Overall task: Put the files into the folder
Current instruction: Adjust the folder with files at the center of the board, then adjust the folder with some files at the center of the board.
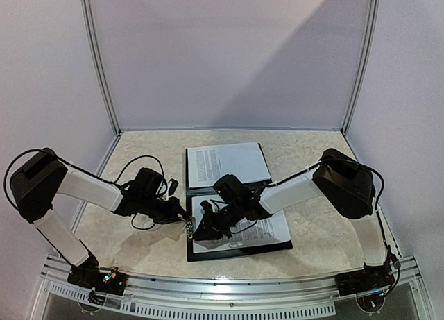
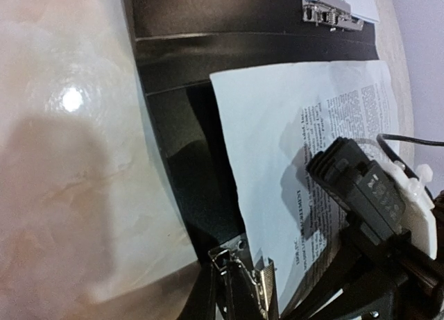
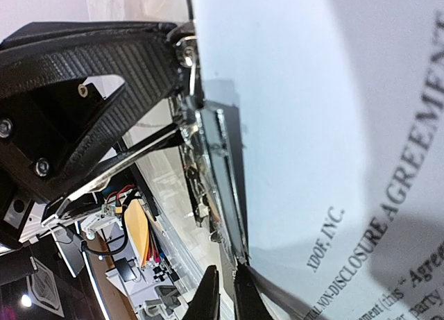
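Observation:
The black folder (image 1: 238, 250) lies open in the middle of the table. One of the files (image 1: 227, 163) lies on its far half and another sheet (image 1: 269, 230) on its near half. My left gripper (image 1: 182, 221) is at the near half's left edge, shut on the metal clip (image 2: 243, 268); its tips (image 2: 232, 292) meet on the clip's lever. My right gripper (image 1: 206, 226) is low over the near sheet (image 3: 312, 125), shut, with its tips (image 3: 225, 287) at the sheet's edge by the clip (image 3: 215, 174). I cannot tell whether it pinches the paper.
A second metal clip (image 2: 331, 14) sits on the far half. The right arm's gripper body (image 2: 368, 195) hangs over the near sheet (image 2: 277, 125), close to my left gripper. Booth walls close in the table on three sides; a metal rail (image 1: 229, 289) runs along the near edge.

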Motion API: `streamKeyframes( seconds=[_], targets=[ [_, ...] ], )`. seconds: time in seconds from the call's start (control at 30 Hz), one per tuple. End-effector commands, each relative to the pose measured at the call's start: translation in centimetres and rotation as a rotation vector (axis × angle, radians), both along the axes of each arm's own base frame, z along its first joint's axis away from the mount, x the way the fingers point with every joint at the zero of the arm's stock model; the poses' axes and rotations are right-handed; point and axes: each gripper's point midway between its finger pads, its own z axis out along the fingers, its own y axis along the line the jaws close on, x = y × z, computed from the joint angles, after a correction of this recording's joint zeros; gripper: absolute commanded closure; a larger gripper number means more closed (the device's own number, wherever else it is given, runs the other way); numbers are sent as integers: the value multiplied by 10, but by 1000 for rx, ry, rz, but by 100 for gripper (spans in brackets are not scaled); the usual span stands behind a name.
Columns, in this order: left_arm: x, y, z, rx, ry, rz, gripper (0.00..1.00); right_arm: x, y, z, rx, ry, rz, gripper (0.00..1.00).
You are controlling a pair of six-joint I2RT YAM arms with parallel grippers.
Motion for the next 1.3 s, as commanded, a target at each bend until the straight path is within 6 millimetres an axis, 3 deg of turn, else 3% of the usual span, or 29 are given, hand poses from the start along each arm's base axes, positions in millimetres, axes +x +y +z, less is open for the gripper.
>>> streamKeyframes(
  seconds=[0.0,0.47,0.77,0.97,1.27],
  targets=[
    [-44,34,-50,185,149,-22,96,16,2,-3,-4,-24,-57,91],
    [-44,32,-48,165,156,-14,98,33,30,56,172,-98,-77,69],
    [-51,29,-39,115,169,25,100,46,41,69,205,-100,-109,65],
    [-55,27,-31,84,188,91,100,34,21,60,147,-87,-108,64],
    [-63,10,-2,-7,161,237,100,29,-4,75,37,-247,-50,63]
  ],
)
